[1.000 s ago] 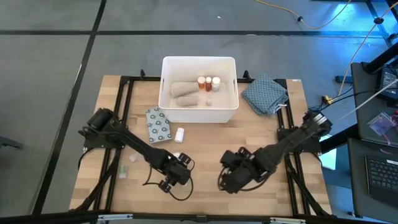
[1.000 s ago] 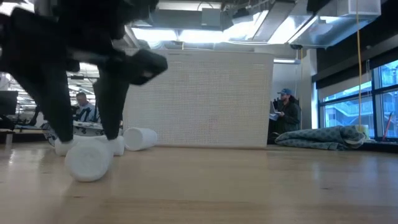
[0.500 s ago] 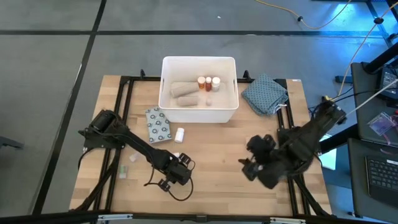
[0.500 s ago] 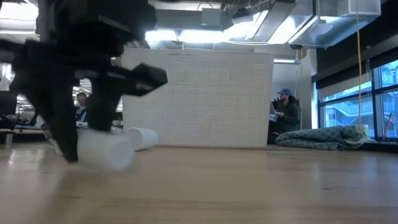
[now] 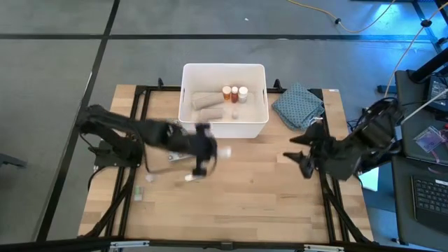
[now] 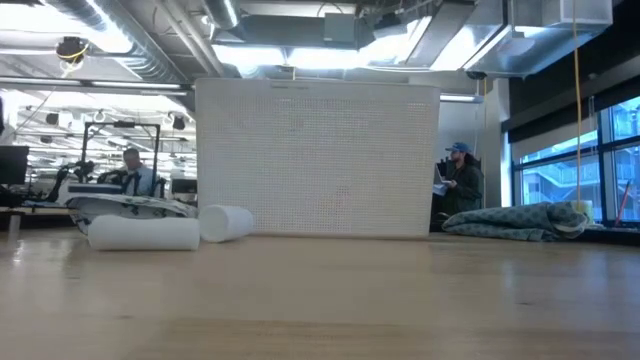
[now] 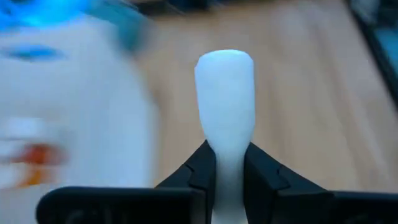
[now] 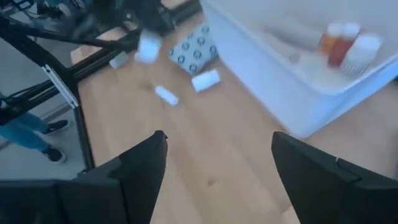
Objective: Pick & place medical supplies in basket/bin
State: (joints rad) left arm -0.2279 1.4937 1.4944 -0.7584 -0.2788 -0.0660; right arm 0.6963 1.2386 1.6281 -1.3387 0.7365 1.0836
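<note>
Medical supplies are sitting partly loose on the table (image 5: 266,203) and partly in the bin already.

- Far left: the left arm is reaching in from the table's left side. The left gripper (image 5: 203,149) is hanging just in front of the bin's near wall.
- Its fingers are pinched together on a white roll (image 7: 225,99), squeezing it at the waist with most of the roll sticking out past the tips. It looks soft. The roll is off the table, probably being carried to the bin.
- Under that arm, a grey dotted packet (image 8: 196,53) is lying flat on the wood, with a short white roll (image 6: 225,222) just beside it.
- A longer white cylinder (image 6: 145,232) is lying on its side nearer the front edge, waiting to be picked.
- Centre: the white bin (image 5: 224,67) is sitting at the back of the table. It is holding two beige rolls (image 5: 206,103) and capped orange bottles (image 5: 234,93) standing upright.
- Right of the bin: a blue patterned cloth (image 5: 299,106) is lying bunched up. It is not part of the job.
- Far right: the right gripper (image 5: 302,157) is drawing back and up toward the table's right edge, fingers spread apart and holding nothing, which is leaving the centre free for the left arm.

Writing: I am not reading any. The bottle labels are too small, and the packet is showing only its dot pattern.
</note>
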